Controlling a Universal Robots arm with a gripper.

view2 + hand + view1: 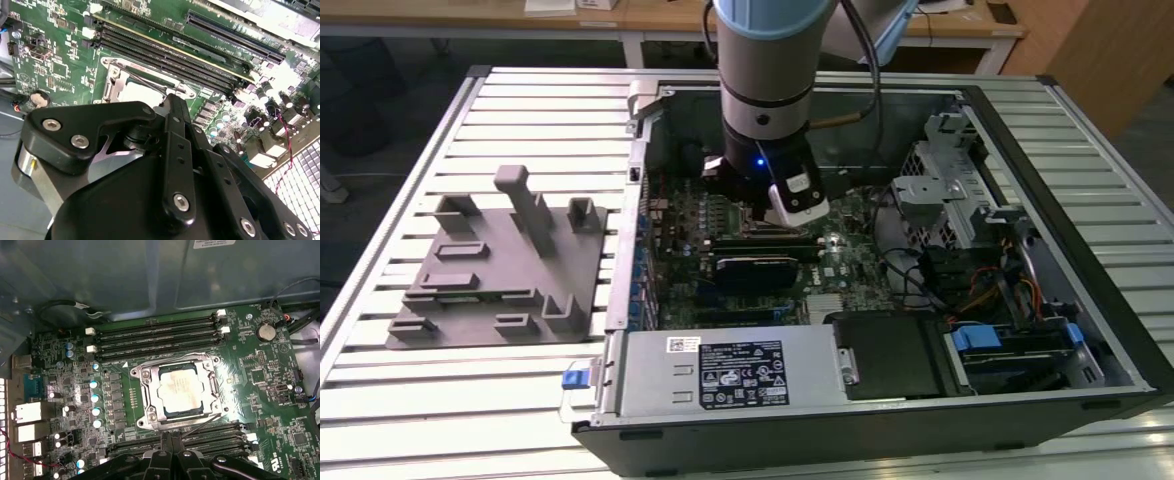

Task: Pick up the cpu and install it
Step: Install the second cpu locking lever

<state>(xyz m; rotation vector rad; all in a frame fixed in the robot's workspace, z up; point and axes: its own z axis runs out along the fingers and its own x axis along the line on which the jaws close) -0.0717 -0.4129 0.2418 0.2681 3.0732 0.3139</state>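
From here I can't make out any print well enough to read. The black label (744, 375) and the white sticker (683, 345) on the power supply (720, 395) carry lettering too small to tell. In the first wrist view, the cpu (181, 390) top bears faint marking, illegible. One clear sign: a small white triangle (125, 364) printed on the motherboard (260, 385) by the socket corner.

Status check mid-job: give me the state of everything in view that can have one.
cpu: seated flat in the socket, nothing gripping it.
socket frame: down, chip top uncovered.
gripper: shut, empty, beside the socket.
computer case: side panel off, motherboard exposed.
grey tray: empty, on the table.
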